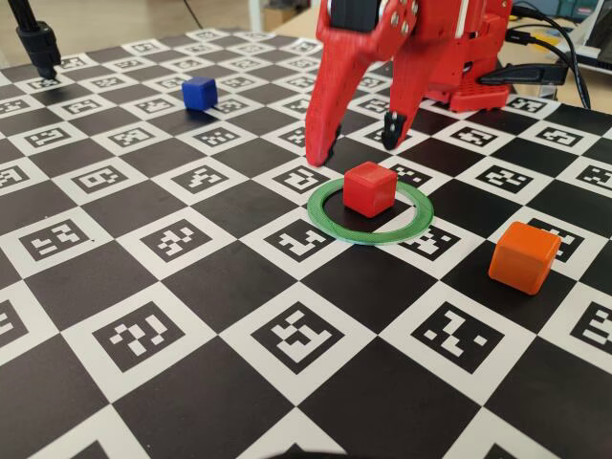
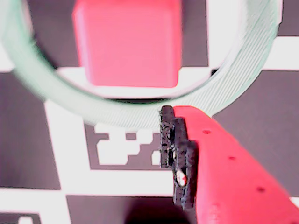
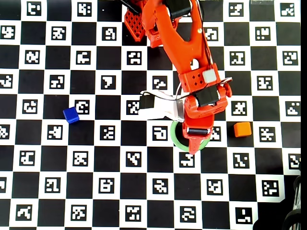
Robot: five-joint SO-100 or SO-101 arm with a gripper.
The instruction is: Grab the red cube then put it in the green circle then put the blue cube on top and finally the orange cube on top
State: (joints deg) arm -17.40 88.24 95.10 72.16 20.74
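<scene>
A checkerboard table (image 1: 143, 277) printed with black-and-white marker squares fills the fixed view. Nearest, toward the table's right edge, the orange cube (image 1: 523, 255) sits alone, well apart from everything else. Past it, mid-table, the green circle (image 1: 329, 219) lies flat with the red cube (image 1: 369, 187) resting inside it, apparently the base for stacking. Just behind the ring, the red gripper (image 1: 355, 143) hangs tips-down with its fingers spread and holding nothing; neither tip touches the cube. Farthest back, toward the left far corner, the blue cube (image 1: 199, 93) waits with open board between it and the ring. A black stand leg (image 1: 38, 43) rises at the far left corner.
</scene>
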